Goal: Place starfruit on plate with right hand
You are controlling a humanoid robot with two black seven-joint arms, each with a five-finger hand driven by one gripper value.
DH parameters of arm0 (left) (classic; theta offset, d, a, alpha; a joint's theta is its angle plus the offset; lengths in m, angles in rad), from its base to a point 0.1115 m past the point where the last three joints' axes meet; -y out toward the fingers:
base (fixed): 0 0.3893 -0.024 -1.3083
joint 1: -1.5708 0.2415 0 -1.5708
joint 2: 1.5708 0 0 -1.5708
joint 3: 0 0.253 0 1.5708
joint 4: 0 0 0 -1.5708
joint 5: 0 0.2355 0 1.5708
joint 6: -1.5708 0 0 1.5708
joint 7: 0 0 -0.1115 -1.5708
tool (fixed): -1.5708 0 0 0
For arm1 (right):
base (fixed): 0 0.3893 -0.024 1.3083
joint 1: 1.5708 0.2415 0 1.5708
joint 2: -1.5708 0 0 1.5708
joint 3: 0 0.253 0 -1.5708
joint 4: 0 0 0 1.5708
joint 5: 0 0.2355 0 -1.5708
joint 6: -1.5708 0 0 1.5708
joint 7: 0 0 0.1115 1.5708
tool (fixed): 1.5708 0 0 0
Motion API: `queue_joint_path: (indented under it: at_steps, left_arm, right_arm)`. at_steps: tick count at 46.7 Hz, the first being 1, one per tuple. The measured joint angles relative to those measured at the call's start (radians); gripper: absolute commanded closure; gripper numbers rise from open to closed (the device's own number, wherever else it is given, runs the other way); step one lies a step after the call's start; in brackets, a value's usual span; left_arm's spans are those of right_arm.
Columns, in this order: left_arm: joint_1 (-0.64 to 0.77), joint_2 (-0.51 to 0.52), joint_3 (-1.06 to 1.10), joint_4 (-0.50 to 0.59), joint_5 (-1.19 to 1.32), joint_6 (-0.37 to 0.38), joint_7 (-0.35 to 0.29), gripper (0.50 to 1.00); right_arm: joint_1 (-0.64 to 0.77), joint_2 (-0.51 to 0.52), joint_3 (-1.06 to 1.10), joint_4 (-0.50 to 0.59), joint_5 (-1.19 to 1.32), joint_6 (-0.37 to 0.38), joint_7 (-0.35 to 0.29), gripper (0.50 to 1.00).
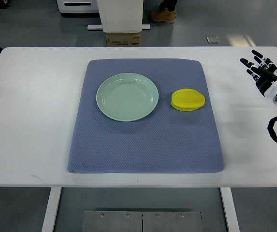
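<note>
Here, white table (27, 121) fills the view, with a blue-grey mat (148, 150) at centre. Pale green plate (127, 96) lies on the mat toward 11 o'clock, bare. Yellow starfruit (188, 100) rests on the mat just beside the plate, at its 3 o'clock, not touching. Right hand (261, 70) hovers at the table's 2 o'clock edge, fingers spread, holding nothing, well apart from the fruit.

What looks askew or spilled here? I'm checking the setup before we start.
Nothing stands out. The plate is empty and intact, the starfruit lies beside it on the mat, and the right hand is open.
</note>
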Motion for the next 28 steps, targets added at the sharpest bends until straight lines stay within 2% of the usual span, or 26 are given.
queue_joint_path:
  at_steps: [28]
  left_arm:
    - [-0.007,0.000,0.004,-0.002,0.001,-0.002,0.000,0.500]
  right_arm:
    - [-0.001,-0.001,-0.001,-0.002,0.000,0.000,0.000,0.500]
